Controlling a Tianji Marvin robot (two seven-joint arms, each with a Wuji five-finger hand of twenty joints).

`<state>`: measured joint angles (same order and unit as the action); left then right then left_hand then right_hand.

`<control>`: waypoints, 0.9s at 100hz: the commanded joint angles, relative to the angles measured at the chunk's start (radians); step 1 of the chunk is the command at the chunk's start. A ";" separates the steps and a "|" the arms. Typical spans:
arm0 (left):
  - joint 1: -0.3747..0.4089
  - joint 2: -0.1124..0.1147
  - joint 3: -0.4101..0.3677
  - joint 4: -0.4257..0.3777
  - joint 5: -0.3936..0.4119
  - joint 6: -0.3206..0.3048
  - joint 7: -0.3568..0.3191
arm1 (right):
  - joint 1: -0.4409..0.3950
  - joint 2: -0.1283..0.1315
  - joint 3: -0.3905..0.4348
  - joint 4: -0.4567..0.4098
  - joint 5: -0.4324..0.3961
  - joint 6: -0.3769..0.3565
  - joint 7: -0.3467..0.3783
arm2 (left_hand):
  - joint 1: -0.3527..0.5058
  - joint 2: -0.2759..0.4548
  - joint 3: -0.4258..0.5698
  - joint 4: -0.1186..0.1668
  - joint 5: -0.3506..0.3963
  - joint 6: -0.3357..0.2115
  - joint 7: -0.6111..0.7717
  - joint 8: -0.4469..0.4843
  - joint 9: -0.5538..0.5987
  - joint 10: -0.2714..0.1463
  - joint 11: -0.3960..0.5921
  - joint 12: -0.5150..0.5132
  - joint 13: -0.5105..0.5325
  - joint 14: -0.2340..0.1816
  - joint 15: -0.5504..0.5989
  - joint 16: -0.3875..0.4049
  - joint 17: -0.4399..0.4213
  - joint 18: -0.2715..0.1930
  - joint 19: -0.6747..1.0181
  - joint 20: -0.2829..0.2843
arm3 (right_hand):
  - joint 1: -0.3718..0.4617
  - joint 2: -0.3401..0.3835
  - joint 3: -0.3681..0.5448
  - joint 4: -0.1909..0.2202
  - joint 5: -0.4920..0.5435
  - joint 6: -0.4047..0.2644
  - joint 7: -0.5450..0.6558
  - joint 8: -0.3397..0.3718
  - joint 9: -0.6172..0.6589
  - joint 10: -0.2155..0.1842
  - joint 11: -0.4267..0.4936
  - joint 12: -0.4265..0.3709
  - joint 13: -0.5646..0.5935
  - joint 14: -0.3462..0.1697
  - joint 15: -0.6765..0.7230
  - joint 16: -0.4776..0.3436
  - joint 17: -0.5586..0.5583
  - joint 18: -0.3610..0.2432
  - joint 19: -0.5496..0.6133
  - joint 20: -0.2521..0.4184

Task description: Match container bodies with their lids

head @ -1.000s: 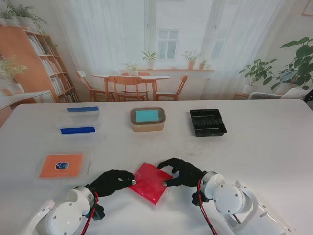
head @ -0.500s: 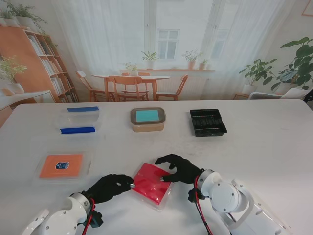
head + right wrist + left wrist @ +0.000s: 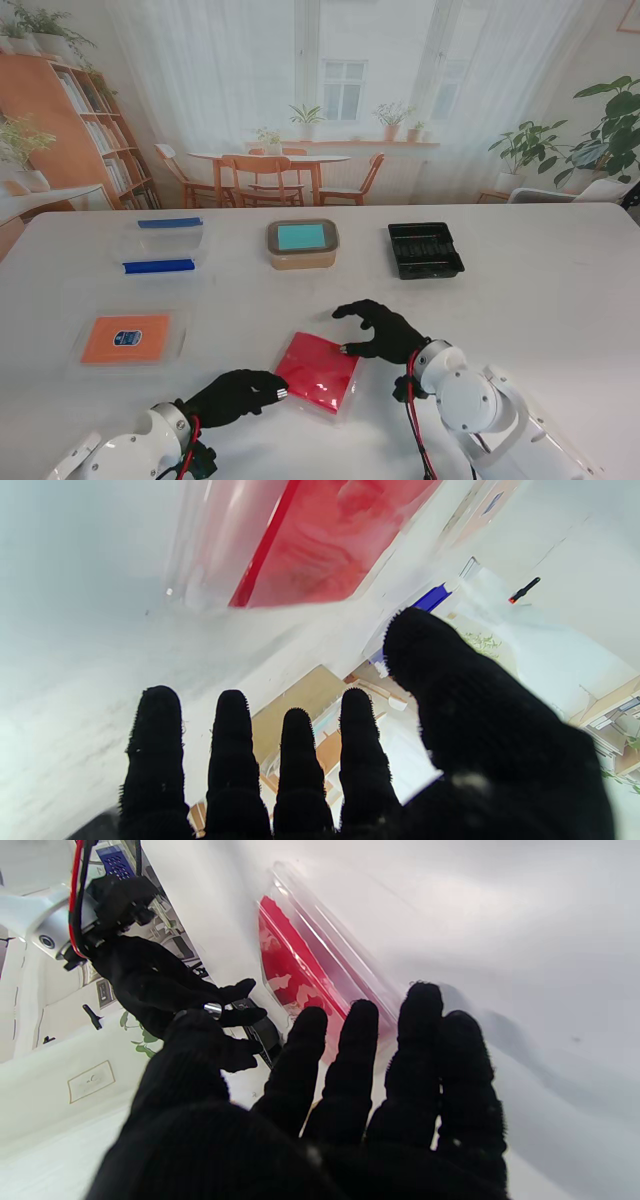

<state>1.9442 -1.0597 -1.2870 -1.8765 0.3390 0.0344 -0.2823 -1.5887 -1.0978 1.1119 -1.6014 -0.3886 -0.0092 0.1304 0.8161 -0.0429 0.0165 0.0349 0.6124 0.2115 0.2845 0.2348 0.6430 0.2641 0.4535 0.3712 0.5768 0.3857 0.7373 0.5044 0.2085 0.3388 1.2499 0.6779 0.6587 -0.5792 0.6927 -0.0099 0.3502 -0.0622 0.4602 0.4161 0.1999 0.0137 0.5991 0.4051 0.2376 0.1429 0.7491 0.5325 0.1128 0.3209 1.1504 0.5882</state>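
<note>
Hands beside red lid (both unclenched)

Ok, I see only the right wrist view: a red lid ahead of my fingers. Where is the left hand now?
Observer: The left hand has its fingertips at the left corner of the red lid, nearer to me. Its fingers are spread and it holds nothing.
Operator: Is there any body without a lid? I find none in my view.
Observer: Yes, a black tray stands uncovered at the far right of the table, well apart from the red lid.
</note>
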 commanded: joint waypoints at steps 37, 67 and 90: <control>-0.028 -0.014 -0.055 -0.004 0.040 -0.084 0.077 | 0.031 0.004 0.108 0.007 -0.221 -0.018 -0.080 | -0.005 0.025 -0.021 0.002 0.018 -0.020 0.017 0.004 0.015 -0.007 0.011 -0.001 -0.025 -0.014 0.010 -0.018 -0.053 -0.018 0.006 0.005 | 0.002 -0.060 0.092 -0.017 -0.013 0.110 -0.024 -0.013 -0.024 -0.010 0.102 0.021 -0.004 -0.036 -0.083 -0.030 -0.090 -0.072 -0.132 -0.014; -0.129 -0.036 -0.027 0.055 0.081 -0.088 0.184 | 0.167 0.013 0.083 0.146 -0.353 -0.013 -0.103 | 0.017 0.012 -0.018 0.007 -0.003 -0.042 0.000 0.002 -0.042 -0.038 -0.026 -0.004 -0.136 -0.059 -0.089 -0.033 -0.183 -0.056 -0.068 -0.036 | 0.029 -0.074 0.146 -0.022 -0.015 0.123 0.007 -0.022 -0.022 -0.007 0.113 0.009 -0.062 -0.057 -0.127 -0.052 -0.181 -0.113 -0.217 -0.032; -0.198 -0.049 0.005 0.106 0.101 -0.070 0.239 | 0.294 0.020 0.008 0.285 -0.421 0.023 -0.114 | 0.028 0.007 -0.016 0.010 -0.013 -0.050 -0.004 0.004 -0.086 -0.054 -0.041 -0.006 -0.190 -0.084 -0.140 -0.038 -0.232 -0.084 -0.130 -0.072 | 0.032 -0.081 0.164 -0.026 -0.004 0.150 0.059 -0.016 -0.004 0.014 0.159 0.020 -0.085 -0.055 -0.079 -0.040 -0.217 -0.131 -0.264 -0.030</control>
<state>1.7611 -1.0982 -1.2879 -1.7853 0.4319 -0.0457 -0.0574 -1.3243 -1.0793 1.1205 -1.3369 -0.8063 0.0031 0.0021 0.8174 -0.0437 0.0165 0.0349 0.6146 0.1870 0.2938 0.2348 0.5862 0.2489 0.4231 0.3705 0.4222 0.3289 0.6260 0.4804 0.0032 0.2935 1.1591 0.6238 0.6672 -0.6199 0.8298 -0.0099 0.3495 0.0695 0.4991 0.4088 0.1999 0.0156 0.7322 0.4168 0.1831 0.1057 0.6481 0.4822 -0.0823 0.2196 0.9202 0.5626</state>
